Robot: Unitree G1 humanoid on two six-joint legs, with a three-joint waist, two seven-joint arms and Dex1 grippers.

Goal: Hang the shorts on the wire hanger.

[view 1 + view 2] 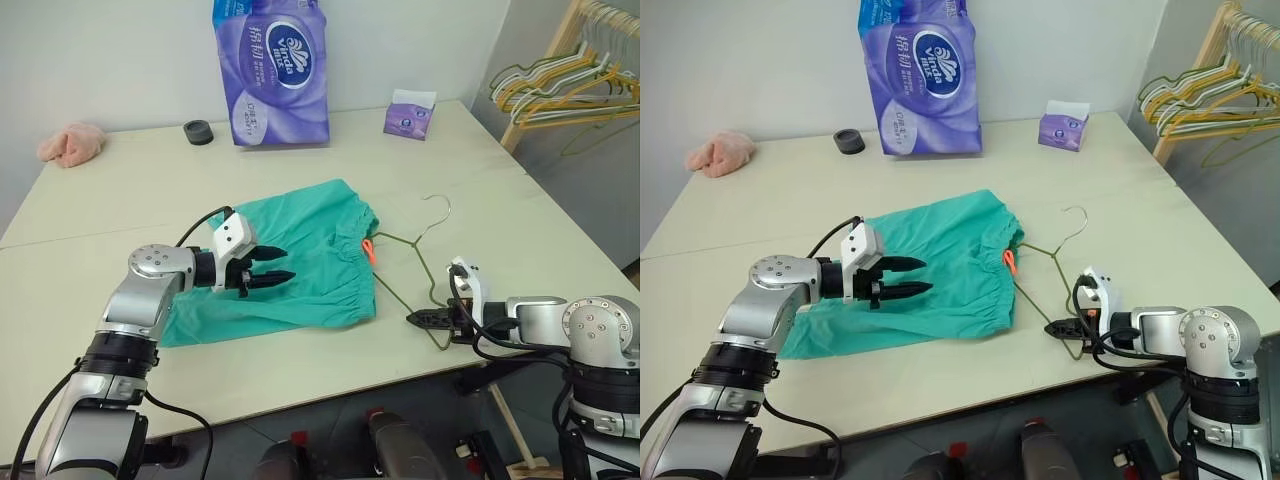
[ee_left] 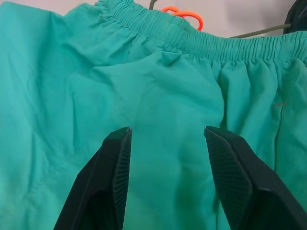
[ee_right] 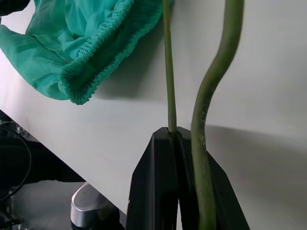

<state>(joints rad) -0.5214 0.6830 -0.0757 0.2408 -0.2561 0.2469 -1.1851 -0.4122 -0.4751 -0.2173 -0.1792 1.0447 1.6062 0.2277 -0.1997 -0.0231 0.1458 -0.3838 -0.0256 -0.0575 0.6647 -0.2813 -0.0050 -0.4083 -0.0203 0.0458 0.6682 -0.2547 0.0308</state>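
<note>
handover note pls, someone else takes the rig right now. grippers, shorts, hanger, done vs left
Left gripper: open, hovering over the shorts, holding nothing.
Right gripper: shut on the wire hanger, pinching its wire at the near corner.
Shorts lie flat on the table, waistband toward the hanger; the hanger's far end is inside the waist opening, by the orange drawstring tip.
Done: hanger gripped.
Left: grasp the shorts, get them onto the hanger.
</note>
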